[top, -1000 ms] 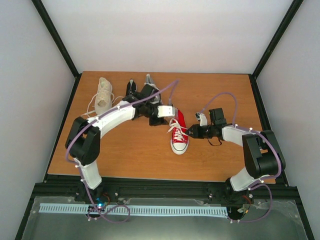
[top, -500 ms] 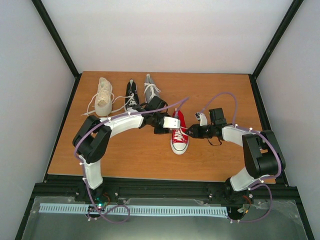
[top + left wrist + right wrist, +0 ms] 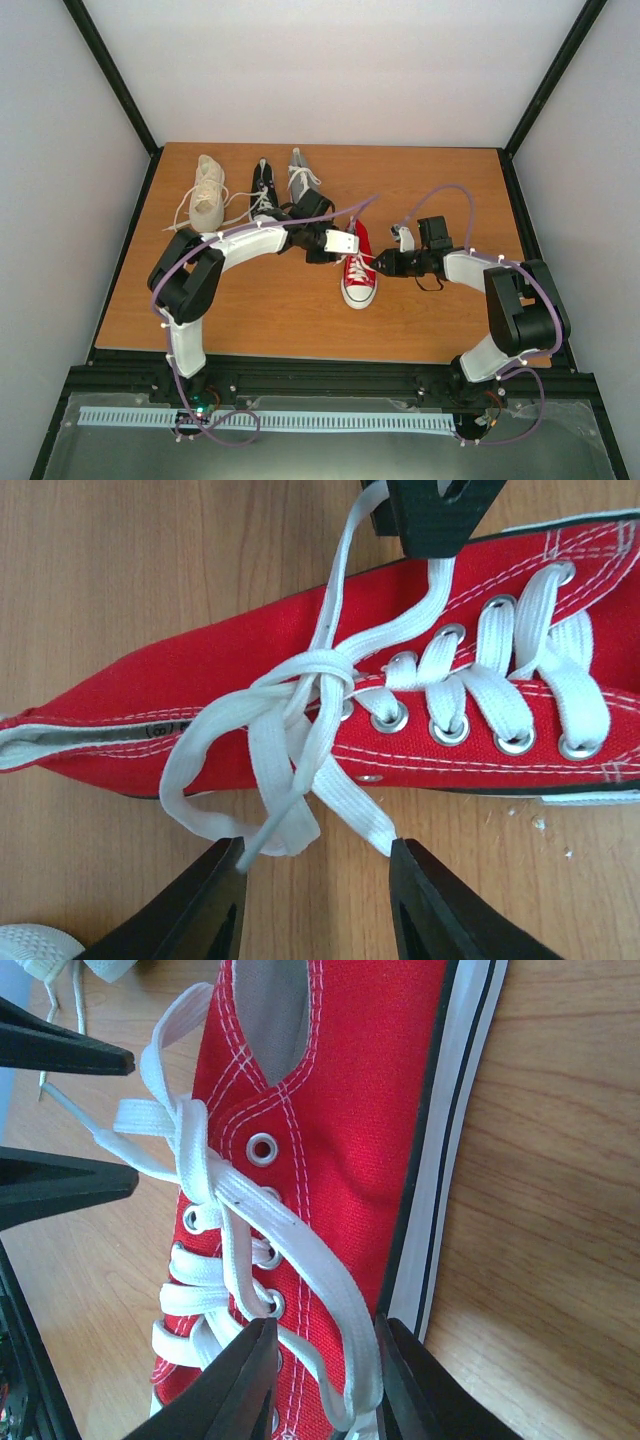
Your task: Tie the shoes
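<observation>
Sneakers on a brown wooden table [image 3: 440, 180], four in all. At the far left, in a row: cream high-top [image 3: 207, 190], then black sneaker [image 3: 262, 185], then grey sneaker [image 3: 300, 172], side by side, white laces on each. Red sneaker [image 3: 358, 272] apart from the row, near the middle of the table, white toe pointing at the near edge. One gripper on each side of it.

On the red sneaker, white laces crossed through silver eyelets [image 3: 450, 730]. One simple knot [image 3: 320, 668] at the top of the lacing. One loose lace end [image 3: 280, 820] flopped over the side of the shoe onto the wood.

Left gripper [image 3: 315, 848] just beside the shoe, low over the wood. Black fingers [image 3: 205, 905] partly open. Loose lace end lying in the gap, tip close to one finger, not pinched.

Right gripper [image 3: 325, 1325] on the other side, over the white sole edge. Fingers only a little apart. Other lace strand [image 3: 300, 1260] running straight from the knot into that small gap. Close to one finger there, but squeezed or only resting: cannot tell.
</observation>
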`<action>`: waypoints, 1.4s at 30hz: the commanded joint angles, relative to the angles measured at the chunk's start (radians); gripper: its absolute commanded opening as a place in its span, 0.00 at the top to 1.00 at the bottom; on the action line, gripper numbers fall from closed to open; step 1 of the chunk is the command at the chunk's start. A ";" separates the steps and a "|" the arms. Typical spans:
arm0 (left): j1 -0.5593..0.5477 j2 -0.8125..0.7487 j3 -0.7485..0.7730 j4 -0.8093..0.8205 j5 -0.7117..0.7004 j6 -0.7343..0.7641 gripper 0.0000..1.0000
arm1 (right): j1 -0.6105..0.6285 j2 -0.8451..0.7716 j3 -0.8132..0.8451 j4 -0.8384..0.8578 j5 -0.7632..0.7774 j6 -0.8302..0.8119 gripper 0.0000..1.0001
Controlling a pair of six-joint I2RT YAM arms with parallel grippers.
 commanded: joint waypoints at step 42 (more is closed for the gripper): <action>0.012 -0.092 -0.077 -0.201 0.052 0.062 0.99 | 0.001 0.029 0.087 0.062 -0.003 -0.070 0.44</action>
